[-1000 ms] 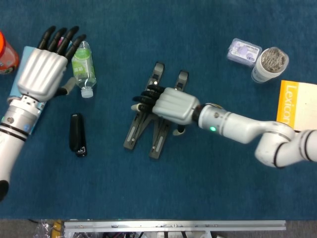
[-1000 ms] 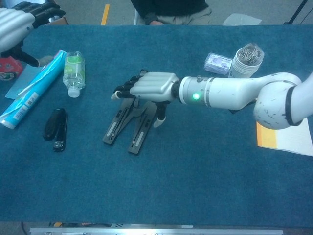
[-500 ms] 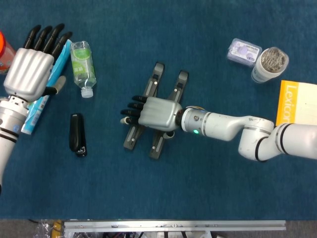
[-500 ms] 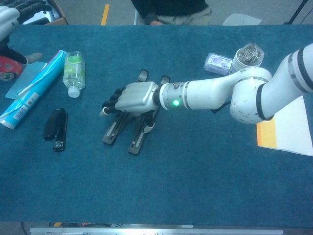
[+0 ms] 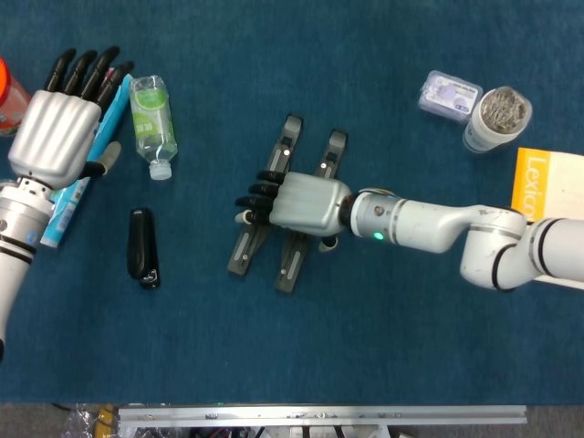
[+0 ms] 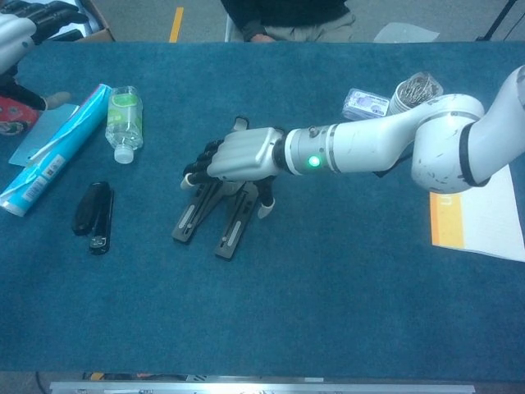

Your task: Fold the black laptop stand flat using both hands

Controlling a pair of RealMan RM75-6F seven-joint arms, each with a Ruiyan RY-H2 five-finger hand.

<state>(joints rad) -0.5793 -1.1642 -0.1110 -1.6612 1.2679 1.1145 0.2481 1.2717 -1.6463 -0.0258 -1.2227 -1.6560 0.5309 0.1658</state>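
While right hand (image 5: pixel 306 202) rests on laptop stand (image 5: pixel 290 248), cup (image 5: pixel 494 119) holding clips

Right hand (image 6: pixel 242 154) stretched over the black laptop stand (image 6: pixel 215 210), palm down, dark fingers (image 6: pixel 201 167) pointing toward the stapler (image 6: pixel 92 217) and reaching past the stand's edge. Stand's two bars showing beneath and nearer the camera than the hand. Bottle (image 6: pixel 124 121) and blue tube (image 6: pixel 56 148) well beyond the fingertips. Left hand (image 6: pixel 20 31) partly cut off at the frame's corner, far from the stand, above a red object (image 6: pixel 11 114). Yellow-edged booklet (image 6: pixel 476 218) behind the right forearm.
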